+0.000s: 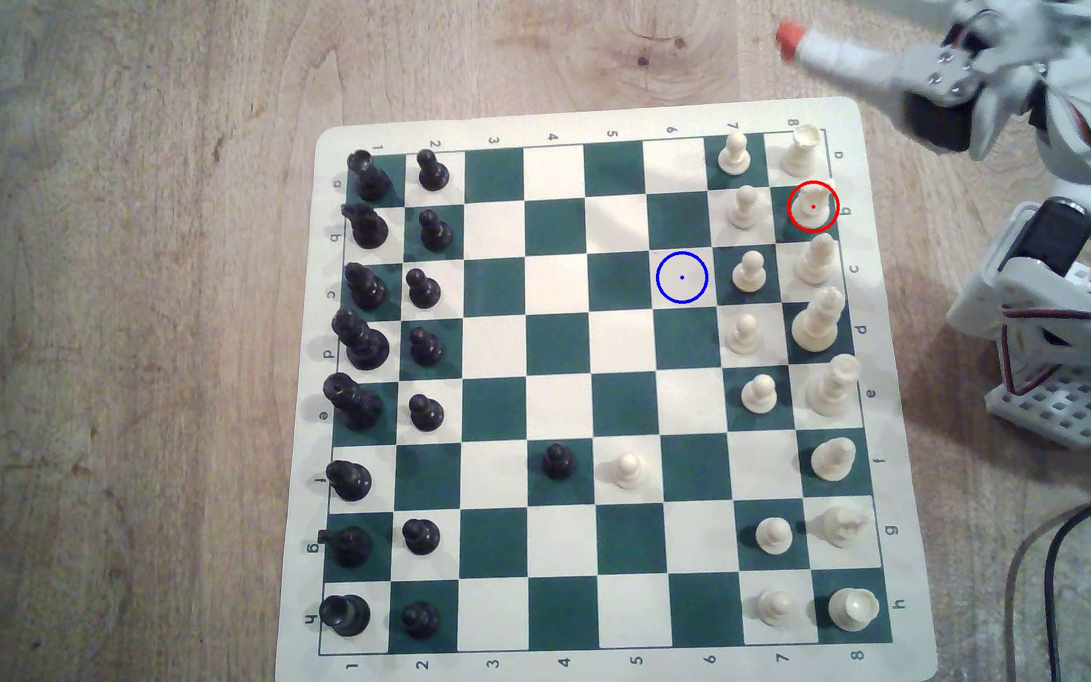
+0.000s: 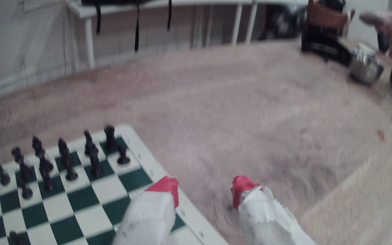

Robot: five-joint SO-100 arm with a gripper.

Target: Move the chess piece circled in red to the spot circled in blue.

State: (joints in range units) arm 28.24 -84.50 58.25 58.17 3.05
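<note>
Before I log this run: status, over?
End effector open, empty, off the board's corner. Knight untouched on its red-ringed square. Blue-ringed square vacant. Pawn stands between them; lift over.

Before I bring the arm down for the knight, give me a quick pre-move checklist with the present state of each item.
1. Gripper open and empty: ok, the red-tipped fingers stand apart with nothing between them.
2. Gripper over the knight: not ok, it hangs past the board's far corner, above bare table.
3. Knight upright on its red-ringed square: ok.
4. Blue-circled square free: ok, no piece on it.
5. Room around the knight: not ok, the rook, a pawn and a taller piece stand on adjacent squares.
6. Fingers lined up with the knight: not ok, the knight is not in the wrist view.
</note>
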